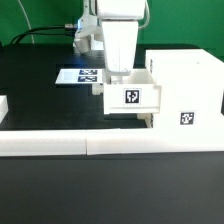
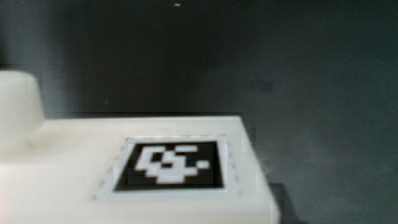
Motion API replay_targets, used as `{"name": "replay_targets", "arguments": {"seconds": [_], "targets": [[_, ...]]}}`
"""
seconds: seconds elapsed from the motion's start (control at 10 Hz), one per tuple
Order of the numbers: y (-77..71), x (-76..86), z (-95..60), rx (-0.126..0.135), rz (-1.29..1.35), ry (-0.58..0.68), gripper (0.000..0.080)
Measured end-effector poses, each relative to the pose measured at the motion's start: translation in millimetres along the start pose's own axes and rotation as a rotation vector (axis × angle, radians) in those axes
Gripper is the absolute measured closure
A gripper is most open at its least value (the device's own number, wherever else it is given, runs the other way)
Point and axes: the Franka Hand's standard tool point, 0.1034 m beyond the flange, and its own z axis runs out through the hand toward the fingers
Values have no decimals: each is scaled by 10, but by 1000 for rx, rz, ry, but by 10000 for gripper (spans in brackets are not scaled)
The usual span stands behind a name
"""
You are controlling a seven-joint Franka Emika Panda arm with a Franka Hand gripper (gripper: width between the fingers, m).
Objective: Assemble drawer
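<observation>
You see the white two-finger gripper at frame centre, above the small white plastic tray; its jaw state cannot be told.

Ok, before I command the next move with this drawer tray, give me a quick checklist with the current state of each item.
1. Gripper is over the tray: ok.
2. Fingers closed on the tray wall: cannot tell, the tray rim hides them in the exterior view.
3. Tray sits beside the housing, on the exterior view's left: ok.
4. Tray fully seated in the housing: not ok, it sticks out.
5. Tray marker readable in the wrist view: ok, though blurred.
6. Marker board clear of the tray: ok.
</observation>
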Motion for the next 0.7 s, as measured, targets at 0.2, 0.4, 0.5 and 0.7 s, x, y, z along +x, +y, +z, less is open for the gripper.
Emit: {"name": "replay_targets", "arguments": {"seconds": [0.2, 0.4, 0.5, 0.7], "targets": [[0, -7, 0, 0, 1, 0, 755], [17, 7, 1, -27, 1, 6, 755], [12, 9, 9, -28, -12, 6, 755], [15, -1, 17, -27, -17, 6, 755]]}}
